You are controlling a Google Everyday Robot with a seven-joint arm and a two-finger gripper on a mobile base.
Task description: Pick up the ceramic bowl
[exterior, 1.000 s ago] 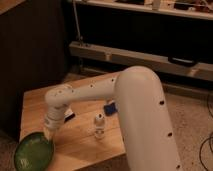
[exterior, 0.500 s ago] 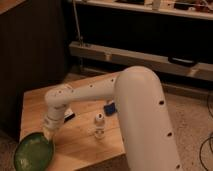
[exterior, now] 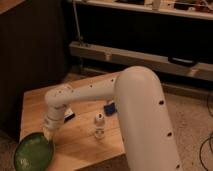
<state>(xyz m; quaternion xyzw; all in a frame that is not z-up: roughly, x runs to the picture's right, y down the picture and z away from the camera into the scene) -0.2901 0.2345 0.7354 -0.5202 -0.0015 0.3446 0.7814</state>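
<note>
End effector (exterior: pixel 48 134) clenched on ceramic bowl (exterior: pixel 33 154) rim, both unmoved since a moment ago.

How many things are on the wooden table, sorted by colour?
Green: 1, the ceramic bowl
White: 1, the small bottle
Blue: 1, a small blue object
Total: 3
The gripper, shut, sits at the bowl's upper-right rim. A dark bit beside the arm is too unclear to count.

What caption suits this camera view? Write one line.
Gripper shut at the ceramic bowl's rim, at the wooden table's corner.
</note>
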